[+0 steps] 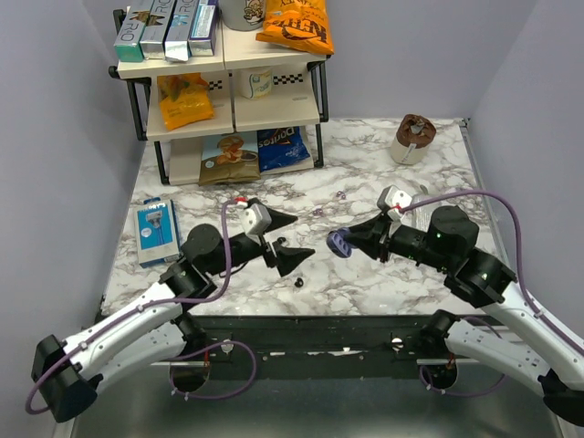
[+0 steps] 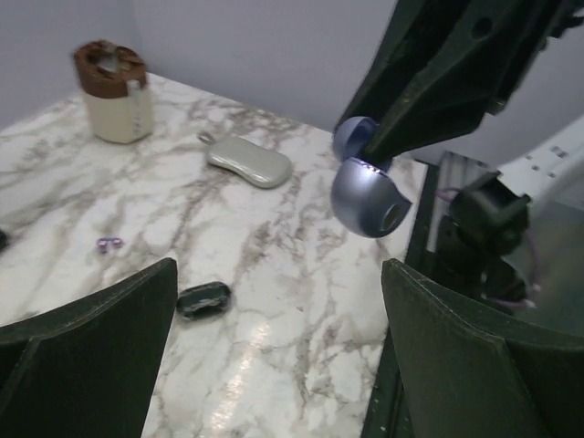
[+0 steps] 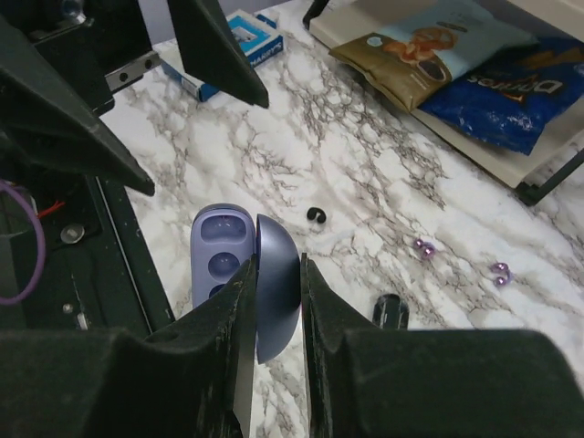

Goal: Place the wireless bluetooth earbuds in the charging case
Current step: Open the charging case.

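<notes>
Clamps charging case [image 3: 219, 251] in right gripper [image 3: 274, 274], lower half hidden behind fingers [image 3: 210, 383]; holds left gripper [image 2: 278, 274] wide open near earbud [image 2: 203, 299].

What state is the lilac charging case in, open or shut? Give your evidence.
Open: the charging case is hinged apart in the right claw, with its moulded wells exposed in the right wrist view.

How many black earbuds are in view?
2. One earbud lies beyond the charging case; the other earbud lies nearer, left of the right hand. The case's visible wells look empty.
</notes>
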You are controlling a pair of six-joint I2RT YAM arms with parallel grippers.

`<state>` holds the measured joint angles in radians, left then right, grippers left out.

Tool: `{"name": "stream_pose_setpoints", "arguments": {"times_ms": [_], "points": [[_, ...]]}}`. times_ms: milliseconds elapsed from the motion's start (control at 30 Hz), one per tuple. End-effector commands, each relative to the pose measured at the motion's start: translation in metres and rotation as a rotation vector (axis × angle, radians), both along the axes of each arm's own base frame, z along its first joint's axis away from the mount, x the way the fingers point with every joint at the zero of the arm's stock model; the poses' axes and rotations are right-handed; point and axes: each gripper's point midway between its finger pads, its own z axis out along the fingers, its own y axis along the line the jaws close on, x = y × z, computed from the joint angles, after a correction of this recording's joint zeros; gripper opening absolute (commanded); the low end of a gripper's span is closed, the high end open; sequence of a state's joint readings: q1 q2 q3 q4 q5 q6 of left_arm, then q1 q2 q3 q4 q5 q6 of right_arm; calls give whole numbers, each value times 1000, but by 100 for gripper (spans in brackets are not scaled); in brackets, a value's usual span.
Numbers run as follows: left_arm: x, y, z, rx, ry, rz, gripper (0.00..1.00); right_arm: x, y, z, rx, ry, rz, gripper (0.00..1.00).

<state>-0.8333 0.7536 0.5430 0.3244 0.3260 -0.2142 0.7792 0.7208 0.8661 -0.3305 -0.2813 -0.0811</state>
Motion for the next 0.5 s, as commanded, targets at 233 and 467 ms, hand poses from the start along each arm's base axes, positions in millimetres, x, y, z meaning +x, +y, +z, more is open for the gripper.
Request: {"name": "stream_pose_setpoints", "arguments": {"times_ms": [233, 467], "points": [[-38, -38, -40, 197, 132, -427, 96, -17, 25, 4, -62, -56, 195, 1], [-31, -47, -44, 200, 109, -437, 82, -21, 32, -7, -76, -11, 229, 1]]}}
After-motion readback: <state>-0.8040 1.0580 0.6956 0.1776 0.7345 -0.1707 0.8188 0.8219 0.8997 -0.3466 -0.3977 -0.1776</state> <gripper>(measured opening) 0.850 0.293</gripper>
